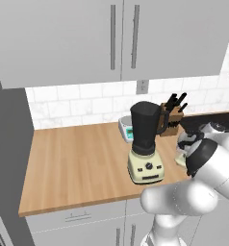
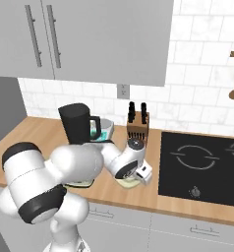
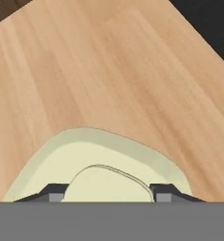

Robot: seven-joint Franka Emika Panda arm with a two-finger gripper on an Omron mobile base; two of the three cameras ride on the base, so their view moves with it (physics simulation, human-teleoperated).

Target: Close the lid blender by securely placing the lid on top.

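the lid [image 3: 100, 162] is seen lying flat on the wooden table [image 3: 85, 70], to the right of the blender [image 1: 146, 144] and near the dark cooktop [image 2: 202, 167]. the end effector [image 3: 107, 193] is lowered over the lid, its two dark fingertips [image 3: 55, 192] set on either side of the raised centre knob. whether the knob is actually clamped cannot be told. the blender's jar stands open-topped.

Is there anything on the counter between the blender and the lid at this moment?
No. In the left base view, bare wooden counter separates the blender from the lid, which lies to its right under the gripper.
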